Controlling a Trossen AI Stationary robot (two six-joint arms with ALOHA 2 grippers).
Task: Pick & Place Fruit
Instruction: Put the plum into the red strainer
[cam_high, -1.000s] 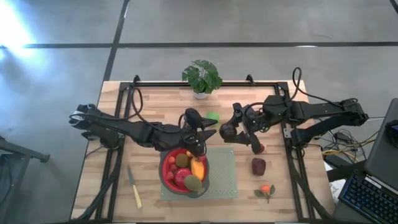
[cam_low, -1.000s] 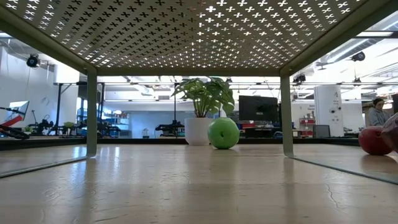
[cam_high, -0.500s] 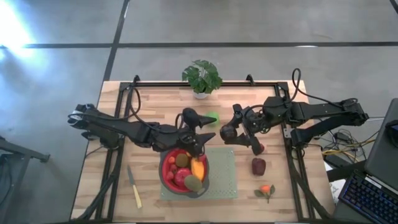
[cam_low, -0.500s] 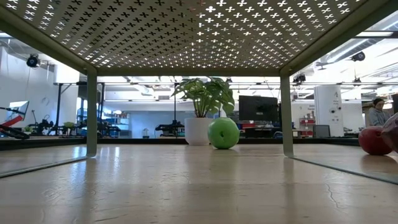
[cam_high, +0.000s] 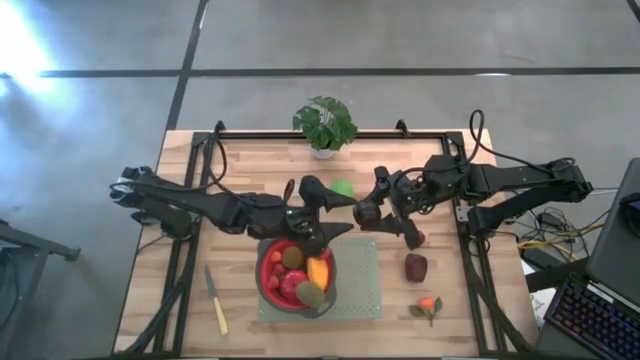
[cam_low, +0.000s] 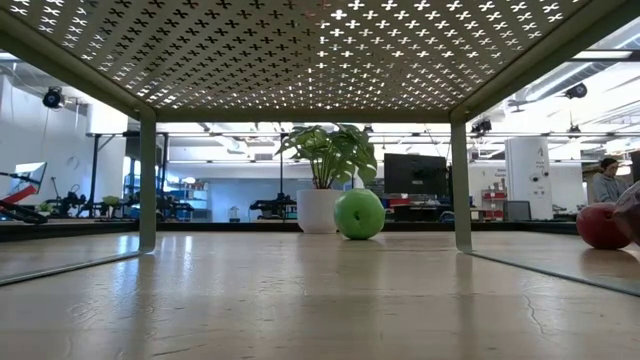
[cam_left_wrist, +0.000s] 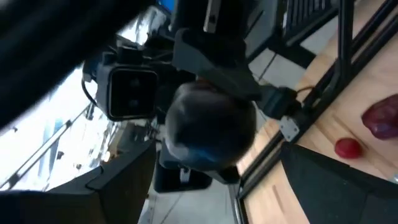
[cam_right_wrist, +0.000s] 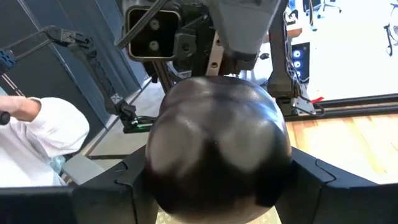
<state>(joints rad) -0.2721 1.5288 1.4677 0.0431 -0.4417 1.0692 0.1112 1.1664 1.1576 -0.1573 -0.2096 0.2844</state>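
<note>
My left gripper (cam_high: 335, 208) has swung up off the red bowl (cam_high: 268, 283), jaws spread empty. Right gripper (cam_high: 365, 213) pinches a dark fruit (cam_right_wrist: 217, 146) high over the table, right in front of the left's open jaws; I'd hand it over to the left.

We are looking at a robotics lab or open workshop hall. The wooden desk (cam_high: 250, 160) stands on a grey concrete floor (cam_high: 400, 40), with a keyboard (cam_high: 590, 315) just beside it. Beyond the desk we see a dark monitor (cam_low: 415, 173), benches with equipment, ceiling lights, and a person (cam_low: 606, 180) seated far off. A potted plant (cam_low: 325, 185) sits at the desk's edge.
</note>
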